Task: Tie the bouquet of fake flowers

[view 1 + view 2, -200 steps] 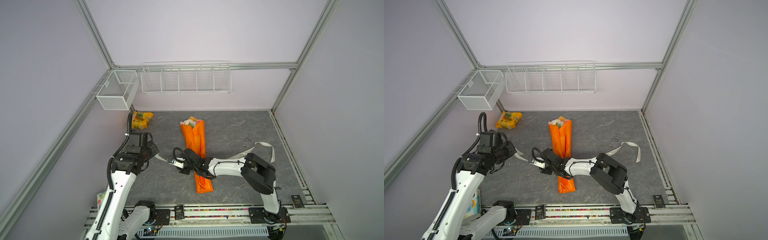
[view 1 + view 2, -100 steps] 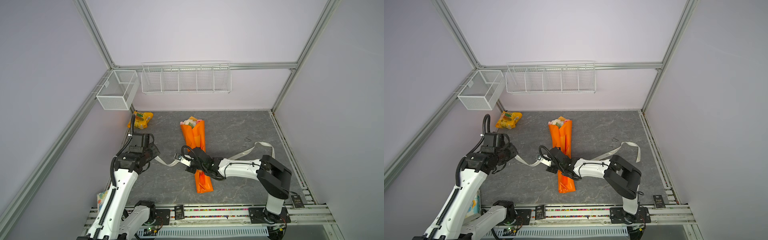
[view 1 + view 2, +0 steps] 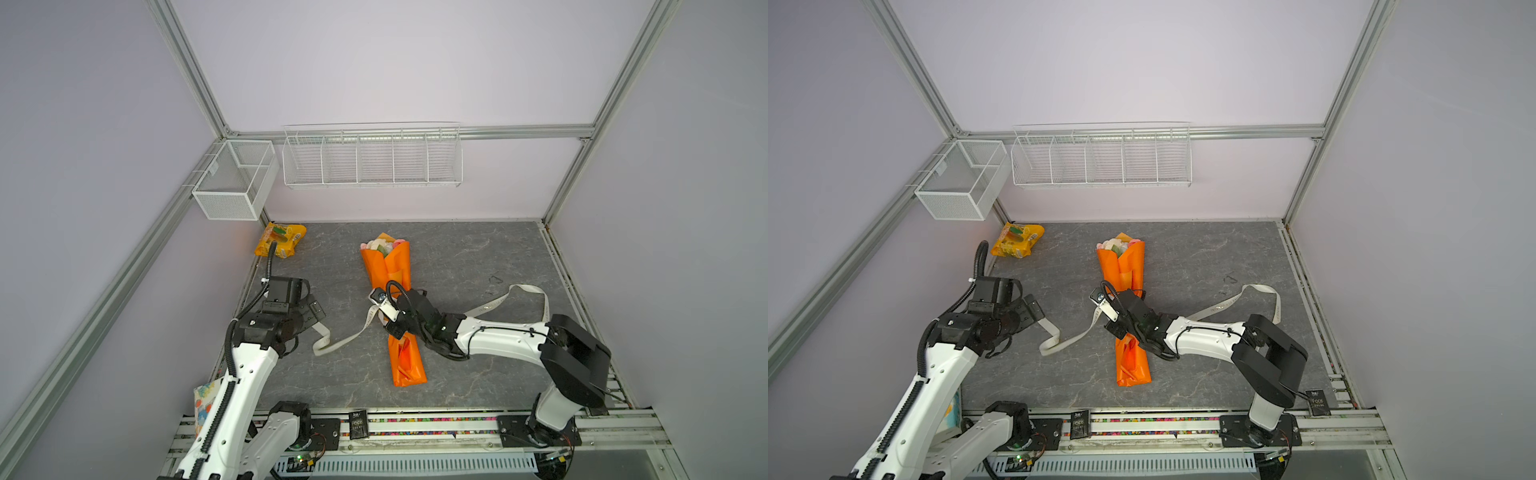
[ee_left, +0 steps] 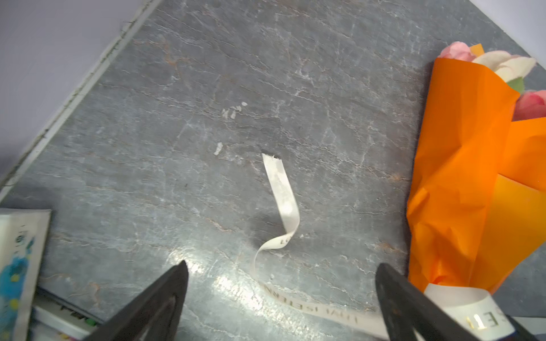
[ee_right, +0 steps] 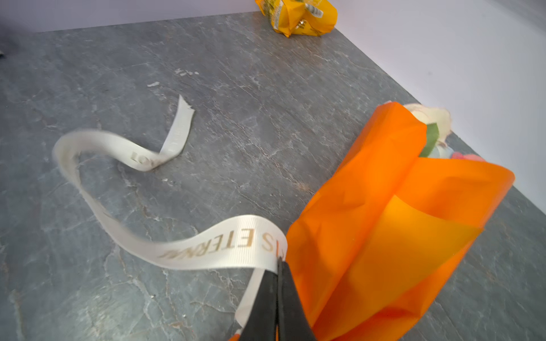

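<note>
One bouquet of fake flowers (image 3: 388, 266) (image 3: 1123, 266), wrapped in orange paper, lies flat near the middle of the grey stone-patterned worktop (image 3: 457, 257). Its blooms point toward the back wall and its narrow stem end toward the front rail. The left wrist view shows two pink blooms, a cream one and a green leaf poking out of the wrap (image 4: 461, 177).

One cream ribbon with gold lettering (image 3: 345, 340) (image 5: 206, 248) crosses the bouquet's line. To the right it loops over the worktop. To the left it runs to a fold, then up toward the left arm. The right arm hides how it passes the wrap.

The right gripper (image 5: 279, 265) is pinched closed on the ribbon, just beside the orange paper. The left gripper (image 4: 282, 268) stands wide apart and grips nothing. The ribbon's frayed free end (image 4: 282, 192) lies on the worktop below it.

One yellow-orange snack packet (image 3: 280, 245) (image 5: 297, 16) sits in the far left corner, well apart from the bouquet. Two white wire baskets hang above: a mesh box (image 3: 232, 183) on the left wall and a long rack (image 3: 372, 160) of five compartments on the back wall. One colourful printed packet (image 3: 203, 405) stands by the left arm's base. Two small black cards (image 3: 1079, 424) (image 3: 1317, 402) sit along the front rail.
</note>
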`<state>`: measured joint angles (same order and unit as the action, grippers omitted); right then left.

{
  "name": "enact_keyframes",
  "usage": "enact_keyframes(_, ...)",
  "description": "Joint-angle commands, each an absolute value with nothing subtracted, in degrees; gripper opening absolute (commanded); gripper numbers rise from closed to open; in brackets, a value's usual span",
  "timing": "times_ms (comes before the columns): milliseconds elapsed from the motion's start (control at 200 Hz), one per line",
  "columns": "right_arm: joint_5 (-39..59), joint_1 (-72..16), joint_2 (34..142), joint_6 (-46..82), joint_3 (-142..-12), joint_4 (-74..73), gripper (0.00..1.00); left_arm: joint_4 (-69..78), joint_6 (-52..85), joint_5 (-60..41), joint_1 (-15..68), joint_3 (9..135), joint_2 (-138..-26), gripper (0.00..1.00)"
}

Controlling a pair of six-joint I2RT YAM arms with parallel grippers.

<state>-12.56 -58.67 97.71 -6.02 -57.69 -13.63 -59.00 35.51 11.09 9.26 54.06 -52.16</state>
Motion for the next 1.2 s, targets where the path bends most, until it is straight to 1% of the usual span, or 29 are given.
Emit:
enact_keyframes(0, -13.4, -57.5, 95.3, -1.5, -56.3, -16.3, 0.06, -63.1, 33.4, 13.9, 8.4, 54.3, -48.9, 0.99)
enact_keyframes(40, -12.6, -57.4, 95.3, -1.7, -56.4, -16.1, 0.06, -61.5, 30.9, 11.0, 8.4, 54.2, -47.6, 1.0)
enact_keyframes(105, -11.0, -57.4, 95.4, -2.1, -56.6, -16.1, 0.06, -53.4, 26.4, -1.6, 8.4, 51.4, -44.8, 0.93)
enact_keyframes(125, -10.7, -57.4, 95.4, -2.2, -56.5, -16.2, 0.06, -50.2, 26.3, -6.5, 8.4, 50.1, -44.0, 0.86)
enact_keyframes(135, -10.5, -57.4, 95.4, -2.2, -56.4, -16.3, 0.06, -48.2, 26.3, -8.9, 8.4, 49.4, -43.7, 0.79)
enact_keyframes(155, -10.3, -57.3, 95.4, -2.1, -56.3, -16.5, 0.07, -44.3, 26.8, -14.2, 8.4, 47.8, -43.5, 0.67)
enact_keyframes(175, -10.3, -57.3, 95.4, -2.1, -56.3, -16.8, 0.06, -40.2, 27.9, -19.6, 8.5, 46.2, -43.5, 0.61)
enact_keyframes(215, -10.0, -57.3, 95.1, -1.8, -55.7, -17.6, 0.06, -32.5, 30.7, -28.6, 8.6, 43.6, -44.3, 0.56)
enact_keyframes(255, -9.6, -57.3, 94.8, -1.8, -55.3, -18.6, 0.06, -28.3, 33.2, -32.7, 9.3, 42.7, -46.4, 0.55)
enact_keyframes(290, -9.2, -57.3, 94.4, -1.8, -54.9, -19.0, 0.06, -26.7, 33.0, -33.9, 10.5, 42.6, -48.5, 0.58)
enact_keyframes(340, -9.0, -57.3, 93.8, -1.3, -54.3, -19.6, 0.07, -26.6, 31.0, -33.2, 12.5, 43.1, -51.7, 0.68)
enact_keyframes(405, -8.6, -57.3, 93.4, -0.9, -53.5, -20.4, 0.06, -25.2, 28.7, -33.1, 15.0, 43.4, -55.3, 0.75)
enact_keyframes(505, -7.2, -57.3, 93.3, -0.9, -53.2, -20.2, 0.06, -20.3, 27.4, -33.8, 19.2, 43.1, -60.0, 0.75)
enact_keyframes(575, -6.7, -57.3, 93.1, -0.9, -53.0, -20.2, 0.07, -21.2, 24.4, -29.7, 21.8, 44.2, -63.2, 0.75)
enact_keyframes(745, -6.6, -57.3, 92.9, -1.1, -52.8, -19.9, 0.06, -19.6, 20.9, -28.1, 22.3, 44.4, -68.4, 0.66)
enact_keyframes(885, -6.7, -57.3, 92.9, -1.4, -52.8, -19.4, 0.06, -18.8, 19.6, -31.2, 22.9, 44.9, -71.2, 0.64)
enact_keyframes(960, -6.8, -57.3, 92.8, -1.4, -52.8, -19.4, 0.06, -18.5, 19.5, -33.0, 23.5, 45.4, -72.6, 0.54)
enact_keyframes(1055, -7.0, -57.4, 92.6, -1.6, -52.8, -19.2, 0.07, -19.1, 19.1, -33.2, 23.7, 45.9, -73.9, 0.45)
enact_keyframes(1115, -6.9, -57.3, 92.7, -1.7, -52.8, -19.2, 0.07, -18.4, 19.2, -34.2, 23.7, 45.8, -74.0, 0.42)
enact_keyframes(1160, -6.9, -57.3, 92.8, -1.7, -52.9, -19.0, 0.06, -18.1, 19.4, -34.7, 23.8, 45.8, -73.9, 0.35)
enact_keyframes(1195, -6.9, -57.2, 92.8, -1.7, -52.9, -18.9, 0.07, -17.8, 19.4, -34.4, 23.8, 45.7, -73.7, 0.34)
